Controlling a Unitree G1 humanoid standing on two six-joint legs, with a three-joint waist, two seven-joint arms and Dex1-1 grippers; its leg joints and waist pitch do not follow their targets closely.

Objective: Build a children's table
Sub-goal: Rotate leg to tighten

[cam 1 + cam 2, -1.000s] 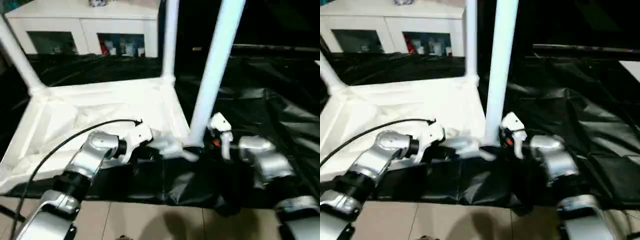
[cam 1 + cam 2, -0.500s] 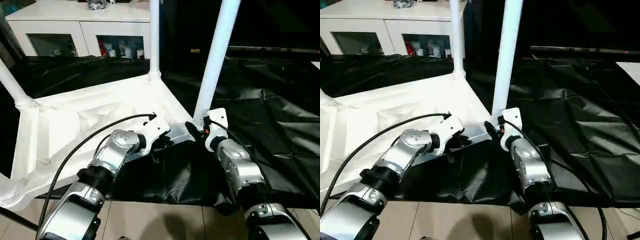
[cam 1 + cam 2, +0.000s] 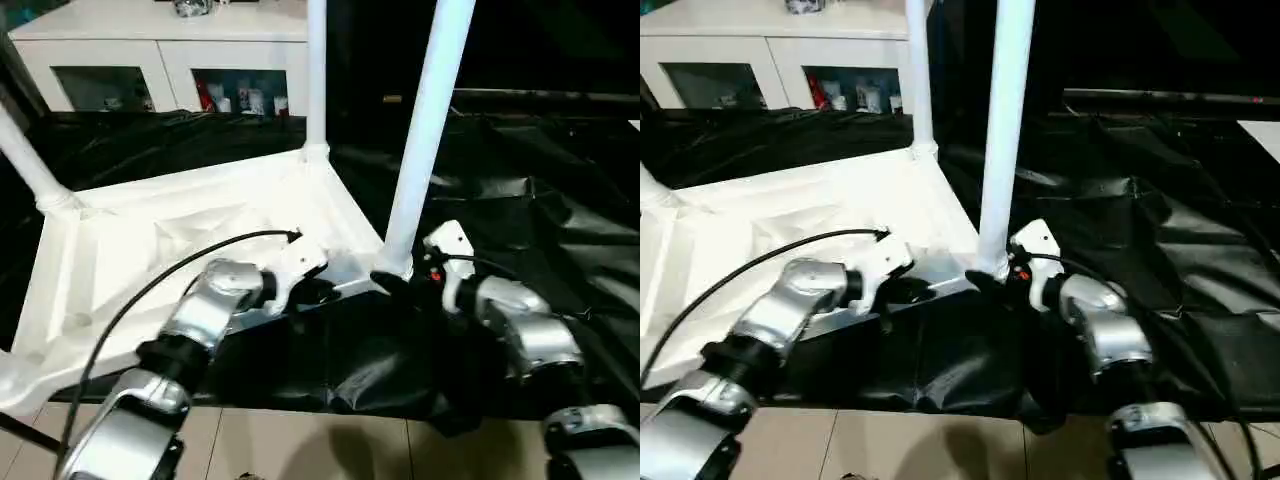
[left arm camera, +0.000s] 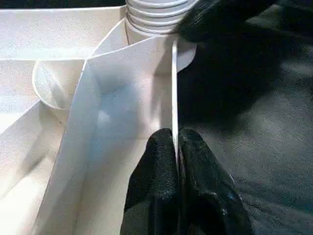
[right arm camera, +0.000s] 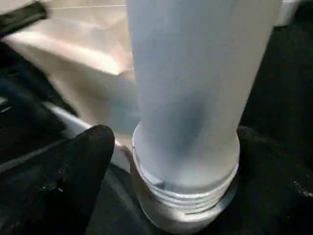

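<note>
— Sheeting (image 3: pixel 520 210), black and crinkled, spread over the work table. On top of it?
— Upturned white tabletop (image 3: pixel 130 250), ribbed underside facing up. Behind, against the far wall, white cabinet (image 3: pixel 160 50) with glass doors.
— Legs?
— Three seen standing up from corner sockets: near leg (image 3: pixel 425 130) at the corner closest to both arms, far leg (image 3: pixel 316 70) at the corner behind it, third leg (image 3: pixel 25 150) slanting up at the far left corner. Fourth corner, nearest on the left, too cut off to judge.
— Near leg seated fully?
— Threaded rings visible at its base (image 5: pixel 186 191) in the right wrist view, just above the socket collar. Cannot tell how deep.
— Right gripper (image 5: pixel 171 161)?
— Spread wide, one black finger (image 5: pixel 83 166) on each side of the leg's base, close beside it; contact not clear.
— Left gripper (image 4: pixel 176 156)?
— Pressed together, pinching the thin rim of the tabletop between its two fingertips (image 4: pixel 161 161), a little way along the edge from the near leg's socket. Black cable (image 3: pixel 150 290) arching over the left forearm.
</note>
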